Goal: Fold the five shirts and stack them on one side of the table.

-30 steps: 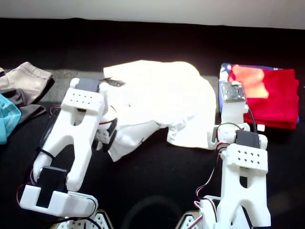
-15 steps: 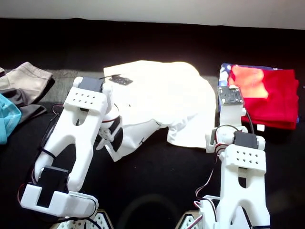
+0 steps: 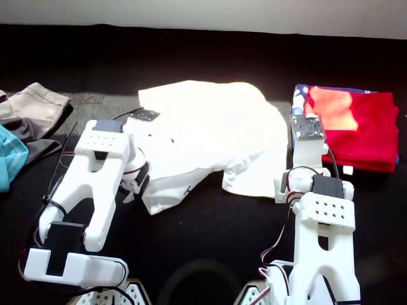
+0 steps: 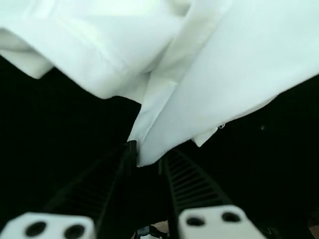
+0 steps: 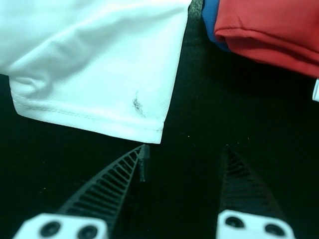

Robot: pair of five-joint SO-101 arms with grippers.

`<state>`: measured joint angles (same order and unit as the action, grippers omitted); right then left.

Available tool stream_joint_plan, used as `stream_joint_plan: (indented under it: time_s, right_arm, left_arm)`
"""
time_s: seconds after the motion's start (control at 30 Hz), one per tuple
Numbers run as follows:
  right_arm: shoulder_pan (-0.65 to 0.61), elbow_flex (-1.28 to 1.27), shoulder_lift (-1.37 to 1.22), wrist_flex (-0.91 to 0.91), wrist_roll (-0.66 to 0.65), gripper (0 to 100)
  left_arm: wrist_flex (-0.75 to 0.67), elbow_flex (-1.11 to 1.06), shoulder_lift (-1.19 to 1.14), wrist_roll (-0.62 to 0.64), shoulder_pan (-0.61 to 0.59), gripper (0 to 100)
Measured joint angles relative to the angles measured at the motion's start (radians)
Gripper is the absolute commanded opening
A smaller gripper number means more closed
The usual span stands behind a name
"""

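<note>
Left wrist view puts the left gripper (image 4: 147, 155) closest. Its jaws are drawn almost together and stand around a folded corner of the white shirt (image 4: 224, 74). The cloth spreads away from the fingers over the black table (image 4: 55, 134).

On the right wrist camera, the right gripper (image 5: 185, 151) hangs over bare table with its jaws spread wide and nothing between them. One fingertip (image 5: 143, 155) sits just short of the white shirt's hem corner. Past the other finger, a folded red shirt (image 5: 269, 30) lies on top of a blue shirt (image 5: 212, 20).

From the high camera, the left arm (image 3: 95, 178) stands at the near left with its wrist at the white shirt's near-left edge. The right arm (image 3: 324, 222) stands at the near right, its wrist between the white shirt and the red stack. The white shirt lies rumpled and partly doubled over in the middle of the table. The red and blue stack sits at the right side, apart from it. At the far left edge, well apart from the white shirt, a tan shirt (image 3: 35, 101), a dark grey cloth (image 3: 32, 136) and a teal cloth (image 3: 9, 155) lie bunched together.
</note>
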<state>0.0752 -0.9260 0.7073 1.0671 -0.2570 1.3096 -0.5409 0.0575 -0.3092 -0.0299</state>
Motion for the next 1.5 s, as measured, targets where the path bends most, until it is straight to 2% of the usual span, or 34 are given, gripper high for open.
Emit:
stream_joint_plan:
  time_s: [0.13, 0.47, 0.83, 0.97, 1.13, 1.3, 1.5]
  right_arm:
    - [0.0, 0.0, 0.0, 0.0, 0.0, 22.7]
    - [0.0, 0.0, 0.0, 0.0, 0.0, 22.7]
    - [0.0, 0.0, 0.0, 0.0, 0.0, 22.7]
    - [0.0, -0.002, 0.0, 0.0, 0.0, 22.7]
    - [-0.011, -0.048, 0.0, -0.006, 0.009, 22.7]
    - [-0.091, -0.08, 0.0, -0.018, 0.087, 23.0]
    - [-0.127, -0.064, -0.068, -0.057, 0.167, 23.1]
  left_arm:
    - [-0.077, -0.061, 0.0, -0.009, -0.006, 18]
    - [-0.153, -0.109, 0.0, 0.08, -0.006, 10]
    - [-0.23, -0.137, -0.005, 0.083, -0.006, 13]
    - [-0.249, -0.137, -0.064, 0.083, -0.009, 0]
    - [-0.249, -0.107, -0.098, 0.084, -0.005, 1]
    - [-0.157, -0.02, -0.106, 0.084, -0.005, 1]
    - [0.086, 0.215, -0.107, 0.084, -0.061, 1]
